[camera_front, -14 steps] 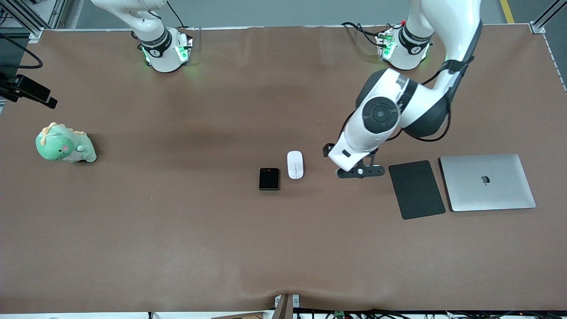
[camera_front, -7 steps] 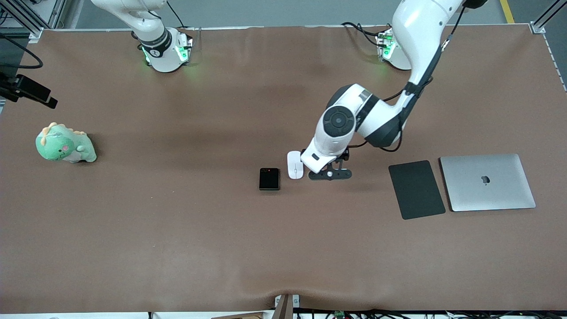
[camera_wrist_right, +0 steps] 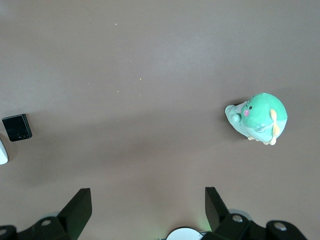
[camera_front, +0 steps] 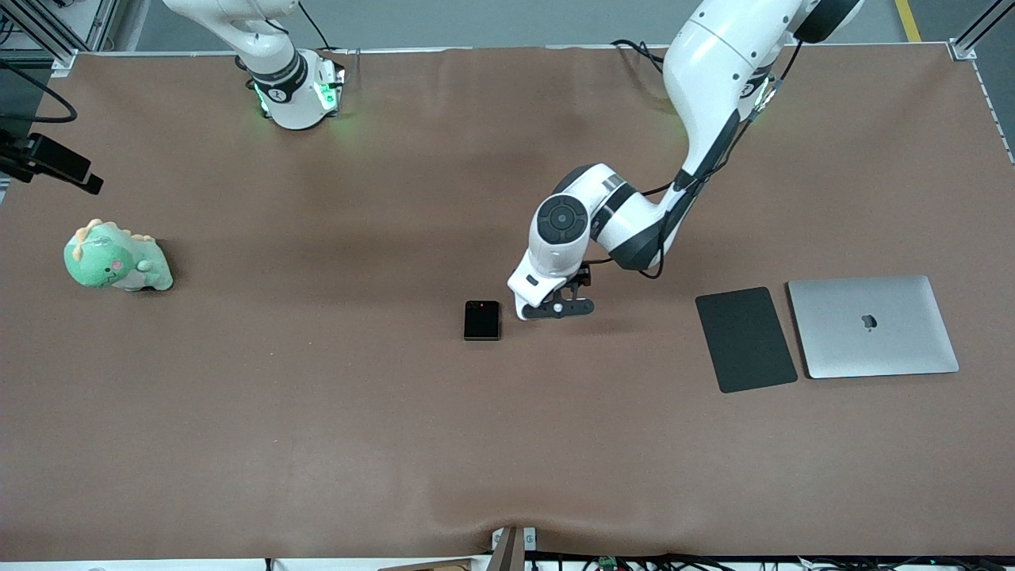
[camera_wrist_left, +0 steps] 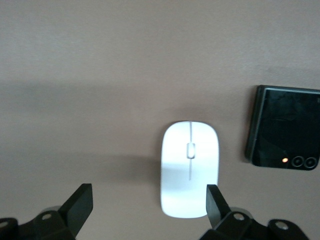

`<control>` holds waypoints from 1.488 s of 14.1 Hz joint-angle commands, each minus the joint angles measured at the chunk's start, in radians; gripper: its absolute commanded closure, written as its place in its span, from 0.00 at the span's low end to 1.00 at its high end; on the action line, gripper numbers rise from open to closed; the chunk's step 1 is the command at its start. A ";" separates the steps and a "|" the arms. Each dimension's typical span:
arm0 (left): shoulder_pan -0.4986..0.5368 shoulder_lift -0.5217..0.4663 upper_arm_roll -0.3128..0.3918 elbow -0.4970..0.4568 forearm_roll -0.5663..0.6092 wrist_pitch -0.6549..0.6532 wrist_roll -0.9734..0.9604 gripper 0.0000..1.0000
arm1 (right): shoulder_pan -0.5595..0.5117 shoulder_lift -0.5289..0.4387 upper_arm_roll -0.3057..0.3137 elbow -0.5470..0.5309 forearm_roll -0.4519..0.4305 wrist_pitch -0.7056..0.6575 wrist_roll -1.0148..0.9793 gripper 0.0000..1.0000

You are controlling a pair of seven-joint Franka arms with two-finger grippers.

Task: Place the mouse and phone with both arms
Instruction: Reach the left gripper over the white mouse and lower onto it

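Your left gripper (camera_wrist_left: pixel 145 200) hangs over the mouse (camera_wrist_left: pixel 189 169) with its fingers spread wide and nothing held; in its wrist view one fingertip shows right at the mouse's edge, the other well clear over bare table (camera_wrist_left: pixel 100 75). So the mouse is off centre in the gap. Shift sideways until it sits midway between the fingers, then come straight down and close on its two long sides, low on the body, since the glossy shell looks likely to slip.

The mouse lies flat; its long axis follows its thin centre line and runs along the gap between your fingers, so they already face its sides.

The phone (camera_wrist_left: pixel 283 127) lies flat just beside the mouse, apart from it.

Your right gripper (camera_wrist_right: pixel 145 200) waits high near its base, fingers wide and empty, with the phone (camera_wrist_right: pixel 17 127) well off.
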 commanded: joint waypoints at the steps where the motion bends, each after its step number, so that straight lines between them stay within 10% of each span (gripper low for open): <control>1: -0.022 0.048 0.009 0.058 0.026 0.023 -0.030 0.00 | -0.001 -0.001 0.001 0.010 0.011 -0.004 -0.004 0.00; 21: -0.074 0.149 0.037 0.093 0.026 0.123 -0.090 0.18 | 0.186 0.193 0.006 0.008 0.108 0.210 0.011 0.00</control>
